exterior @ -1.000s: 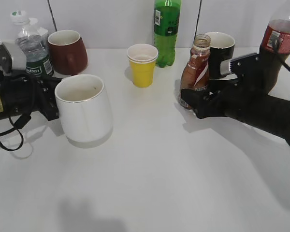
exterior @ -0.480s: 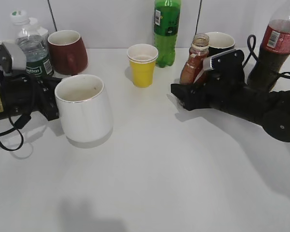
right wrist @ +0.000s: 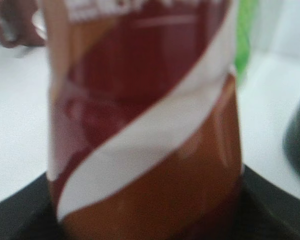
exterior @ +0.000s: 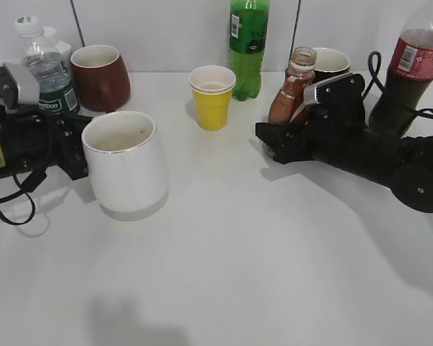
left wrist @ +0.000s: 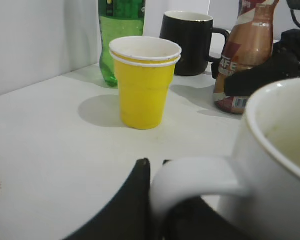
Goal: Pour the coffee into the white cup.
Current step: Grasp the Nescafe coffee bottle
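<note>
- Left end effector (exterior: 78, 148) grips the handle of the white cup (exterior: 125, 161), which is held above the worktop (exterior: 238, 267) at the left.
- Yellow paper cup (exterior: 213, 96) stands mid-back, beside a green bottle (exterior: 248, 45).
- Right end effector (exterior: 278, 140) is clamped around the coffee bottle (exterior: 291, 86), uncapped and tilted slightly right.

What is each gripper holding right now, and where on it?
The left gripper grips the white cup by its handle. The right gripper is clamped around the lower body of the coffee bottle.
</note>
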Controlling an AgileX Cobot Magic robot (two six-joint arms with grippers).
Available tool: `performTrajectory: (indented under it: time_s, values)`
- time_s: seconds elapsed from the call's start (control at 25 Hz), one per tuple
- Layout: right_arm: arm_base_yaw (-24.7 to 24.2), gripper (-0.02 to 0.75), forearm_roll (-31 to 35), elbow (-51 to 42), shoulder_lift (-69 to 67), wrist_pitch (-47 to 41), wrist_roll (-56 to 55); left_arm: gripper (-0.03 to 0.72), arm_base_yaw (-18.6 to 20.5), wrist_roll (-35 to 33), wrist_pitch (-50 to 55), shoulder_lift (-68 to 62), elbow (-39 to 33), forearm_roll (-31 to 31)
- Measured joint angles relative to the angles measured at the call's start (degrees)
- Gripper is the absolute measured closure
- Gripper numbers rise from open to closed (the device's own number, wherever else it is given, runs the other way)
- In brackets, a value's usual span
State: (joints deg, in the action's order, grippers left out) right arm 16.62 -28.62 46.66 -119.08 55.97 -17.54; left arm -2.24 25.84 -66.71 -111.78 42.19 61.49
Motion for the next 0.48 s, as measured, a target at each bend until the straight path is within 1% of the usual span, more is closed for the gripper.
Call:
performTrajectory:
  time_s: [0.12,0.2,0.32,0.48]
  values:
    - [0.0,0.201,0.26,-0.06,0.07,0.11,0.0,0.651,-0.21,0.0,0.0,0.0,0.17,0.05]
    - [0.0,0.201,-0.04,-0.52,1.2,-0.61,0.0,0.651,-1.16,0.0,0.0,0.0,1.08,0.5]
    - [0.0,0.201,-3.5,-0.7,5.17,-4.06,0.0,0.651,-2.95,0.0,0.0,0.0,3.15,2.03]
    - [0.0,0.204,-9.79,-0.7,12.18,-7.06,0.93,0.651,-5.67,0.0,-0.05,0.0,5.48,2.64]
